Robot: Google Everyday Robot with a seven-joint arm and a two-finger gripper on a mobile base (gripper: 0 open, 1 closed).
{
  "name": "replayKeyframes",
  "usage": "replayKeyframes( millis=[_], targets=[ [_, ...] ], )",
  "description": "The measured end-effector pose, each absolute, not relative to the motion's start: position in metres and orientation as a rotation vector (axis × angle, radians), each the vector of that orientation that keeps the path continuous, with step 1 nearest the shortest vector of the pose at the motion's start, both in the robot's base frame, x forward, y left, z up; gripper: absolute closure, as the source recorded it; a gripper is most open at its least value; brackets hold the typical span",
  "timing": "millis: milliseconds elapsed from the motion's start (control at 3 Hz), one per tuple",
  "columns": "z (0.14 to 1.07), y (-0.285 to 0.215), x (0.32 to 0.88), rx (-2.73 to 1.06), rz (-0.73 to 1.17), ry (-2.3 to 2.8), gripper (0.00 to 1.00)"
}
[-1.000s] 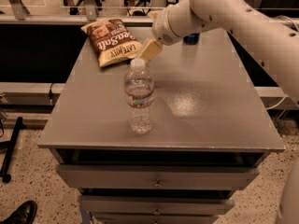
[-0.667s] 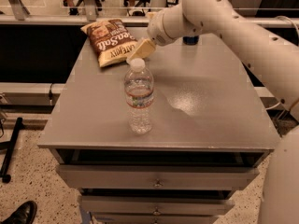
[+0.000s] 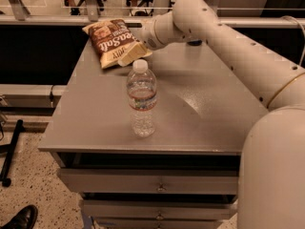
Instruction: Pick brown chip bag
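The claw (image 3: 132, 54) is low over the far left part of the grey table (image 3: 205, 109), at the right edge of the brown chip bag (image 3: 109, 38), which lies flat just left of it. The claw is apart, not clamped on the bag. A clear water bottle (image 3: 141, 101) stands upright on the near side of the claw, apart from the bag, and the white arm (image 3: 224, 37) runs off to its right.

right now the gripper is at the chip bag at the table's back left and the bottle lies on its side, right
No: the camera view shows the bottle standing upright. The gripper is at the chip bag, back left on the table.
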State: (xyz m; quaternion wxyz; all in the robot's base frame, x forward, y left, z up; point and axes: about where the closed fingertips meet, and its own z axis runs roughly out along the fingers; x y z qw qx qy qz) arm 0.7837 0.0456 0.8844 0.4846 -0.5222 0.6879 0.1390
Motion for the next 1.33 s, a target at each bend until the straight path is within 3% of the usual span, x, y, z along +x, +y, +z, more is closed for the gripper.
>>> replayKeyframes(
  millis=[333, 667, 1333],
  targets=[
    [0.8689, 0.0621, 0.7937, -1.247, 0.395, 1.705, 0.23],
    [0.8642, 0.0684, 0.7980, -1.228, 0.411, 1.715, 0.54],
    [0.8697, 0.0651, 0.7935, -1.187, 0.382, 1.709, 0.99]
  ],
)
